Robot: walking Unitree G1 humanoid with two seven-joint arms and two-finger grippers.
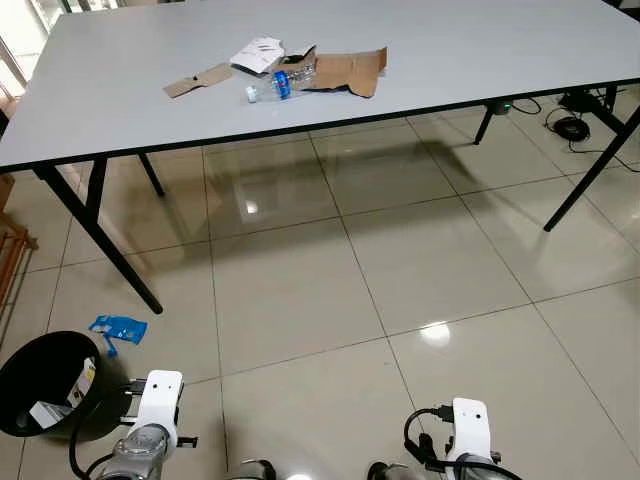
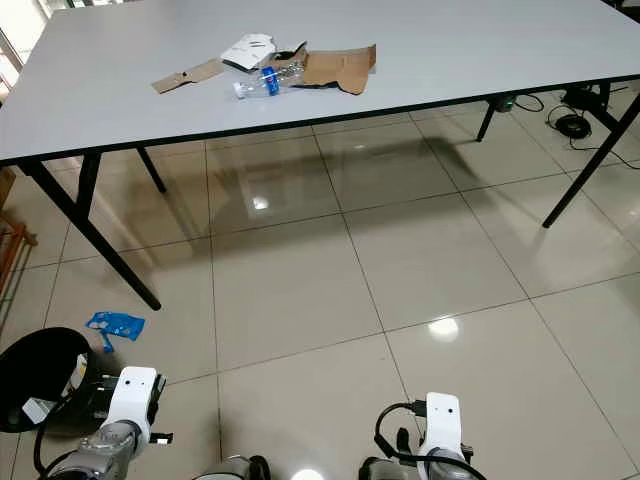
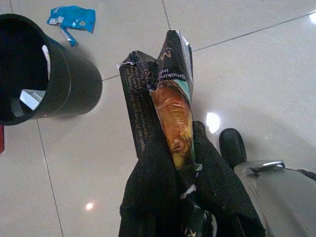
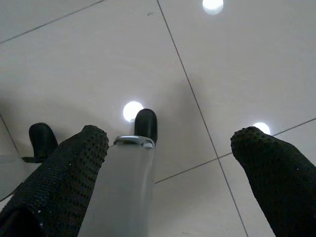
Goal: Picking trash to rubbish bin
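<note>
Black fingers of the left gripper (image 3: pixel 182 163) clamping a crumpled snack wrapper (image 3: pixel 170 98), dark foil with an orange picture and white print, sticking out past the fingertips over the pale tiled floor (image 1: pixel 420 270). Hovering near the black rubbish bin (image 3: pixel 54 79), wrapper just beside its wall but not over the opening; scraps of white paper lying inside the bin. Sitting on the tiles just beyond the bin, a blue wrapper (image 1: pixel 118 328), close to the leg at the left end of the desk (image 1: pixel 120 90). Right gripper (image 4: pixel 170 163) hanging low over bare tiles with its two fingers (image 4: pixel 64 168) spread wide apart, holding nothing, ceiling lights glinting off the floor between them. Up on the grey desk, a little left of its middle, more litter waiting: a clear plastic bottle (image 1: pixel 278 84) with a blue label lying on its side, touching a torn piece of brown cardboard (image 1: pixel 345 70); a smaller cardboard strip (image 1: pixel 198 80) just to the left, nearer the left edge; crumpled white paper (image 1: pixel 257 53) behind the bottle, toward the far edge. Both silver forearms peeking in at the bottom of the head views, left one right beside the bin. Black cables (image 1: pixel 572 125) coiling on the floor under the right end of the desk.
</note>
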